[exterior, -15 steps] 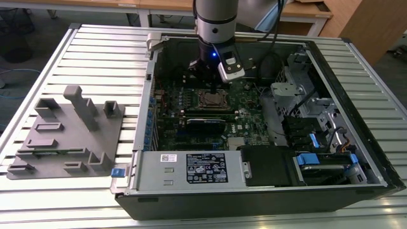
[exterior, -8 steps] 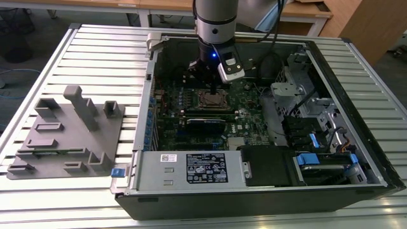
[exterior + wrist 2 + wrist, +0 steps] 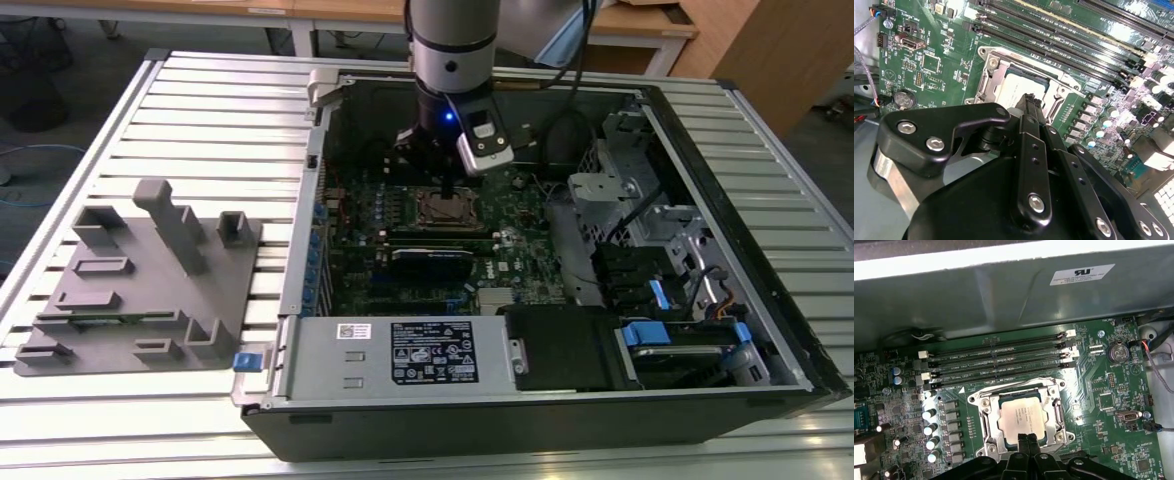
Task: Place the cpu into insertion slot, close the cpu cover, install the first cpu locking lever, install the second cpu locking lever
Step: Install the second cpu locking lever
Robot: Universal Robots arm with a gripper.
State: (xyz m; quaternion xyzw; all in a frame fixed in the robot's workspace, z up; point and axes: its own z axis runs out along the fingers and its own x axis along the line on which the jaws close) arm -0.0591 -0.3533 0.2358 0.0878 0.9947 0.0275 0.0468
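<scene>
Hovering pincer [image 3: 1027, 439] upright over cpu [image 3: 1023, 418]

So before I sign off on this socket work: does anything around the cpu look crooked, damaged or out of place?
Nothing stands out. The cpu lies flat and square within the cpu cover, and the gripper sits at its edge. No bent or loose parts show on the motherboard.

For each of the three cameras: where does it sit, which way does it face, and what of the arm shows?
Exterior view: off the arm, high, looking down into the open computer case; the arm stands over the cpu.
First wrist view: on the arm, facing down at the cpu under its cover; gripper tips show.
Second wrist view: on the arm, looking along the gripper linkage to the cpu.
Both wrist views share cpu and gripper.
</scene>
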